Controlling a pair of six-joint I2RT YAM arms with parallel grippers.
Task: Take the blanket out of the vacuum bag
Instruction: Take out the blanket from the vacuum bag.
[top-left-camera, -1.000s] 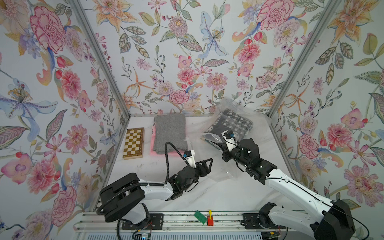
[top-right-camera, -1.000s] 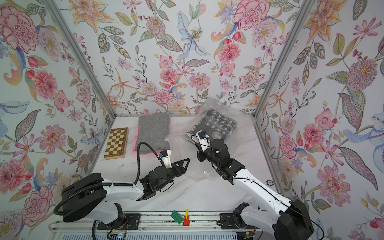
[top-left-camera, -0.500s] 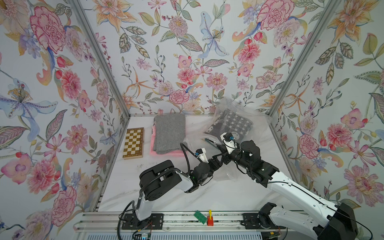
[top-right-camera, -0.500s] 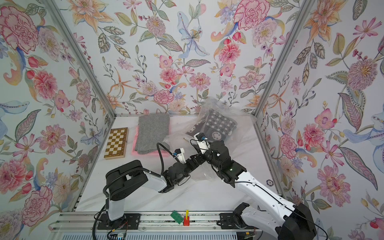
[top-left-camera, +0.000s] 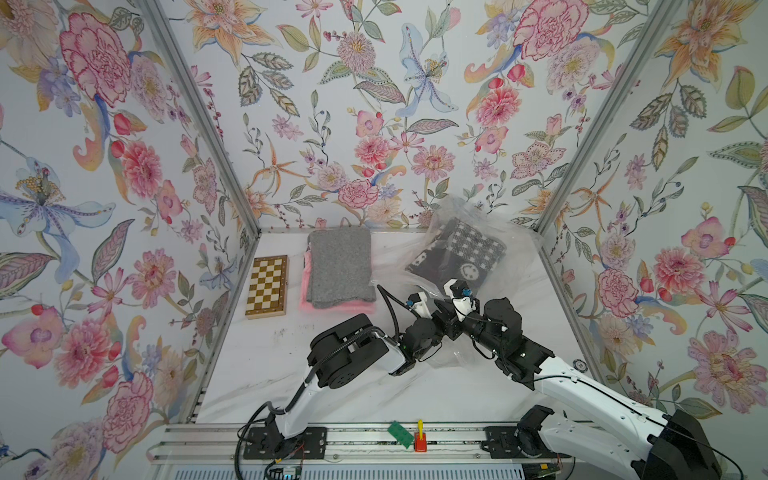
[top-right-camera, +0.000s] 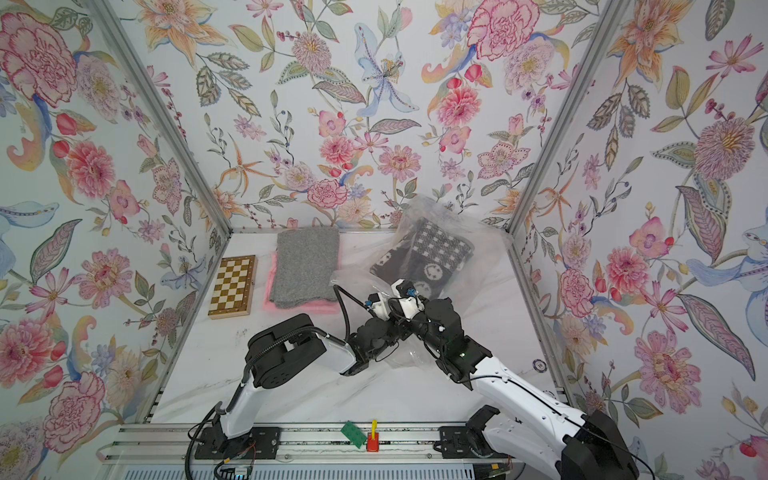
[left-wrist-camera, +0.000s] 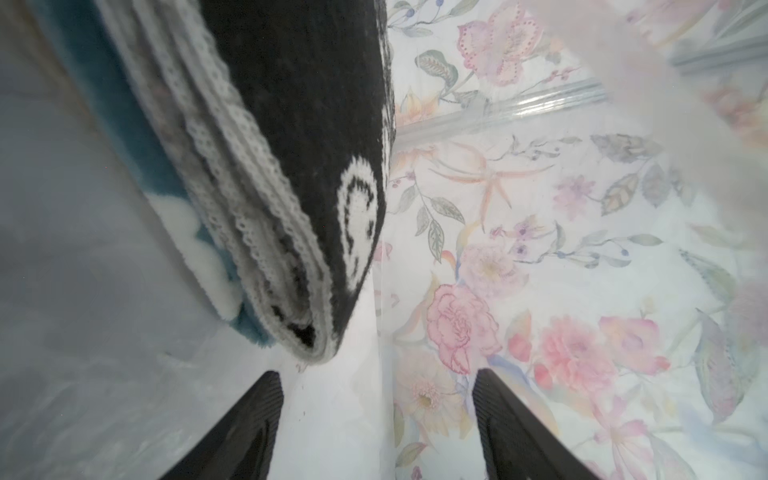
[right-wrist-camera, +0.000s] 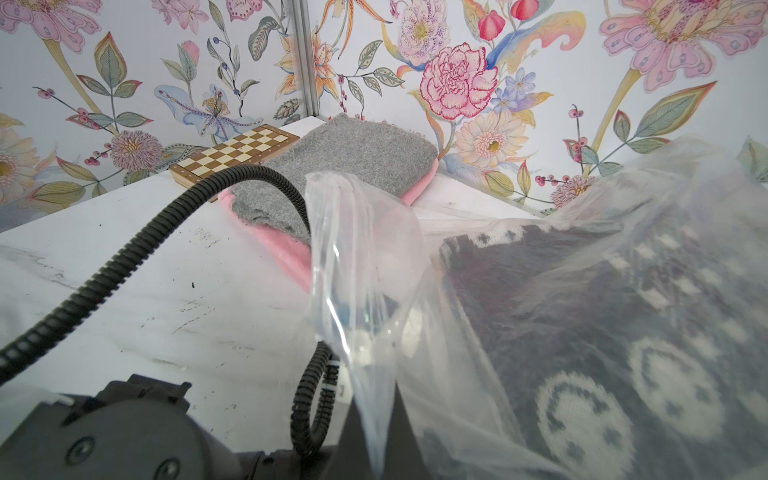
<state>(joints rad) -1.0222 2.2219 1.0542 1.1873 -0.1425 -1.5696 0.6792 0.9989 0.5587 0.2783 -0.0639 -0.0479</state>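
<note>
The vacuum bag (top-left-camera: 478, 216) (top-right-camera: 419, 212) is a clear crinkly film lying at the back right of the table. Inside it is a folded black-and-white knit blanket (top-left-camera: 461, 253) (top-right-camera: 432, 253) with smiley faces, on top of a teal and white fluffy layer (left-wrist-camera: 137, 145). My right gripper (right-wrist-camera: 374, 392) is shut on the film at the bag's mouth (right-wrist-camera: 361, 249) and holds it raised. My left gripper (left-wrist-camera: 376, 374) is open within the mouth. It points at the blanket's folded corner (left-wrist-camera: 316, 345), a short way off, with nothing between its fingers.
A grey blanket on a pink one (top-left-camera: 340, 266) lies at the back middle. A wooden chessboard (top-left-camera: 267, 286) lies left of it. The left arm's corrugated cable (right-wrist-camera: 124, 257) arcs over the table. Floral walls close three sides. A green block (top-left-camera: 401, 434) sits on the front rail.
My left arm has swung from the front left across to the bag's mouth, and its jaws have spread a little wider. The right gripper has kept its grip on the film.
</note>
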